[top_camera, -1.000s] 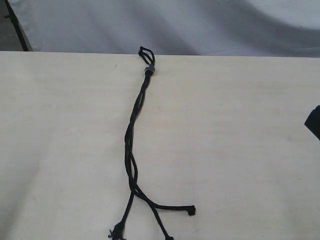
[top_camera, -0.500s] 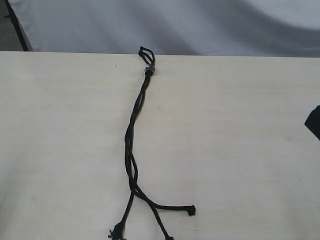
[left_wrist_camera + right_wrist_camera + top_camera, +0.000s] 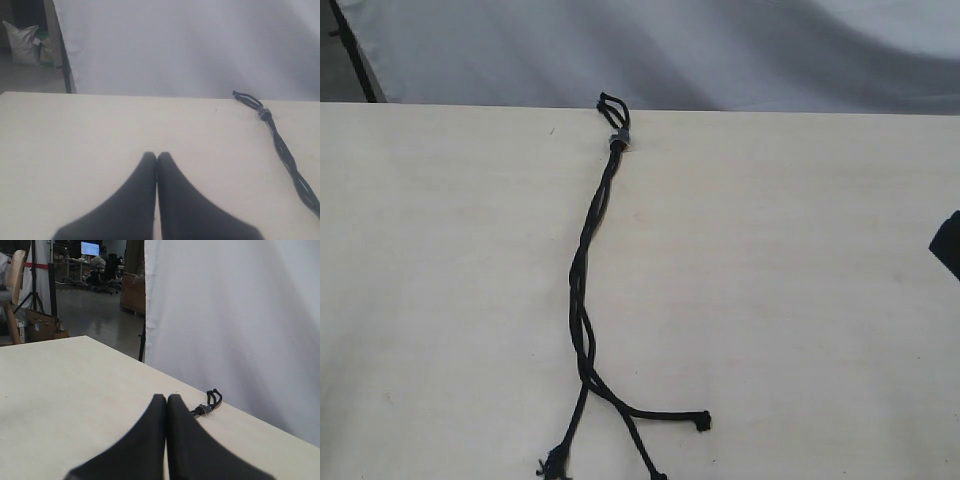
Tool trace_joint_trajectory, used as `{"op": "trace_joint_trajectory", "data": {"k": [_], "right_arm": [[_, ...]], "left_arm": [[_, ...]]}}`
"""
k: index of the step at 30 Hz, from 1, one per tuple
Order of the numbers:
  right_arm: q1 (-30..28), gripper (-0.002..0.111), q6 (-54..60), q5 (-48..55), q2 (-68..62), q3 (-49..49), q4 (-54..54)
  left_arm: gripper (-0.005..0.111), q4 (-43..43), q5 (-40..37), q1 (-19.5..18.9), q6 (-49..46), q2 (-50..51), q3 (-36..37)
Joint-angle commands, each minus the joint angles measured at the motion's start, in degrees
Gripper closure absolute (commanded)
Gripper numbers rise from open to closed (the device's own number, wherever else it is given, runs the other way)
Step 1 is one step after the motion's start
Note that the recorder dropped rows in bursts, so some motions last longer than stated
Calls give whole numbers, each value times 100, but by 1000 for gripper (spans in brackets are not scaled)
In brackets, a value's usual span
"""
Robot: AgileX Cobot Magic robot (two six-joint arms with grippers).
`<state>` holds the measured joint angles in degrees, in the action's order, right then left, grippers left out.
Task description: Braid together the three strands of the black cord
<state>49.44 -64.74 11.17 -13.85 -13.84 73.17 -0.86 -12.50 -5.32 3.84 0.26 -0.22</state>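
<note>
The black cord [image 3: 582,290] lies along the middle of the pale table [image 3: 440,260], its grey band [image 3: 617,140] and short loops at the far edge. Its three strands are twisted together down most of the length, then splay apart near the front edge with tips at left [image 3: 553,462], middle [image 3: 656,474] and right [image 3: 701,421]. My left gripper [image 3: 157,156] is shut with nothing in it, well aside of the cord [image 3: 285,152]. My right gripper [image 3: 166,398] is shut and empty too, the cord's band and loops [image 3: 206,407] far from its fingertips. A dark part of the right arm [image 3: 948,243] shows at the exterior view's right edge.
A white cloth backdrop [image 3: 720,50] hangs behind the table's far edge. A black stand pole [image 3: 355,55] rises at the far left corner. The right wrist view shows a room beyond with boxes [image 3: 42,325] and a chair.
</note>
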Motion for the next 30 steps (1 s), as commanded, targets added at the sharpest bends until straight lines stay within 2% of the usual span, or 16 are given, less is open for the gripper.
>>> {"op": "trace_joint_trajectory", "data": {"k": [1, 9, 10, 11, 12, 13, 14, 18, 19, 21, 27, 30], "right_arm": [[-1, 108, -21, -19, 29, -4, 41], [-1, 108, -18, -13, 54, -4, -200], [-1, 108, 535, 144, 112, -4, -1178], [-1, 108, 979, 155, 123, -4, -1620], [-1, 108, 2589, 228, 123, 109, -3022], [-1, 108, 3289, 178, 150, 195, -3745], [-1, 108, 4668, -197, 177, 509, -4836], [-1, 108, 5718, -1654, 348, 1384, -6379], [-1, 108, 5793, -1213, 446, 1384, -6534], [-1, 108, 5793, -1023, 497, 1384, -6573], [-1, 108, 5793, -1044, 510, 1384, -6573], [-324, 108, 5793, -1057, 677, 1384, -6573]], "left_arm": [[105, -19, 27, -17, 1, -26, 22], [105, -19, 27, -17, 1, -26, 22], [105, -19, 27, -17, 1, -26, 22], [105, -19, 27, -17, 1, -26, 22], [105, -19, 27, -17, 1, -26, 22], [105, -19, 27, -17, 1, -26, 22], [105, -19, 27, -17, 1, -26, 22], [105, -19, 27, -17, 1, -26, 22], [105, -19, 27, -17, 1, -26, 22], [105, -19, 27, -17, 1, -26, 22], [105, -19, 27, -17, 1, -26, 22], [105, -19, 27, -17, 1, -26, 22]]}}
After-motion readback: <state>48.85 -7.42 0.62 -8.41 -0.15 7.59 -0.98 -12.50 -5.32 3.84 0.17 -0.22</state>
